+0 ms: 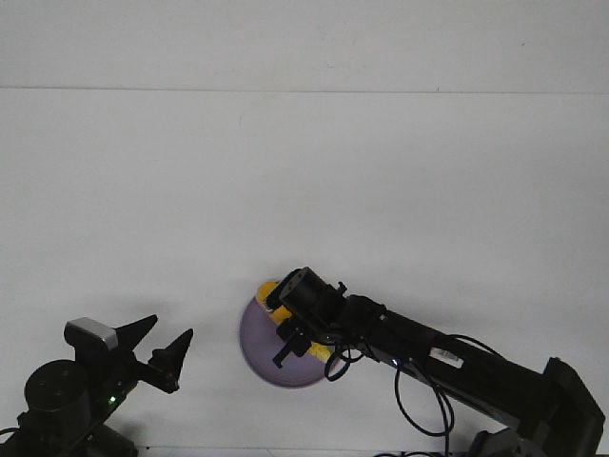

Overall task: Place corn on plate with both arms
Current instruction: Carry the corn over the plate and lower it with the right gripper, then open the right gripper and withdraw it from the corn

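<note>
The right end effector [285, 347] is shown over the plate [255, 350], near the front edge of the bench [304, 190] and slightly left of its middle. Its fingers point toward the front edge above the plate's centre, but the wrist hides most of them, so whether they are parted or clamped on the corn [269, 290] cannot be told. The corn is seen only in part: a yellow end at the plate's far rim and a second yellow patch at the near right side of the wrist. It appears to lie diagonally across the plate, beneath the arm; contact with the plate surface cannot be confirmed.

The left end effector [164, 345] is held with its fingers spread and nothing between them, near the front left corner, well apart from the plate.

Risks, as judged from this arrangement: if the corn is released while not yet resting on the plate, the tapered cob may roll over the shallow rim onto the bench. If the right arm is withdrawn low, the corn or the light plate may be dragged toward the front edge. The far end of the corn lies at the rim, so a small push may tip it off.
</note>
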Available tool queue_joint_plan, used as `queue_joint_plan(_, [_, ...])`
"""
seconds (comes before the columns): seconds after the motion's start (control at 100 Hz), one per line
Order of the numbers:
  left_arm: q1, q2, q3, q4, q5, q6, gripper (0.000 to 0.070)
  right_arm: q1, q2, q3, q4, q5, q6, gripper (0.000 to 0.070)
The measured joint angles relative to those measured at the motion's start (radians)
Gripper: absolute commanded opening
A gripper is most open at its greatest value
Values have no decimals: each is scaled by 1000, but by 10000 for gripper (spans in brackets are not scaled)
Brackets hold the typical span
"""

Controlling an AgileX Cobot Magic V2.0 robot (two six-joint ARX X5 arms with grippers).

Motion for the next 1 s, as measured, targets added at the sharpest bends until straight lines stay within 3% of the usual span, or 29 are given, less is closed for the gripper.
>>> queue_joint_plan(0.08, [0, 0, 0, 0, 0, 0, 502, 0, 23, 0, -2, 0, 0, 168])
queue_joint_plan(0.24, [0, 0, 0, 0, 0, 0, 502, 0, 26, 0, -1, 0, -1, 382])
queue_joint_plan(0.44, [0, 0, 0, 0, 0, 0, 502, 0, 26, 0, -24, -15, 0, 509])
queue_joint_plan(0.63, [0, 0, 0, 0, 0, 0, 502, 0, -61, -1, -29, -24, 0, 511])
queue_joint_plan(0.71, [0, 0, 0, 0, 0, 0, 502, -1, -166, -1, -23, 7, -2, 511])
queue_joint_plan(0.83, [0, 0, 0, 0, 0, 0, 502, -12, -357, 0, -9, 115, -27, 511])
queue_joint_plan(1.0, [0, 0, 0, 1, 0, 0, 502, -26, -636, 1, -13, 335, -69, 511])
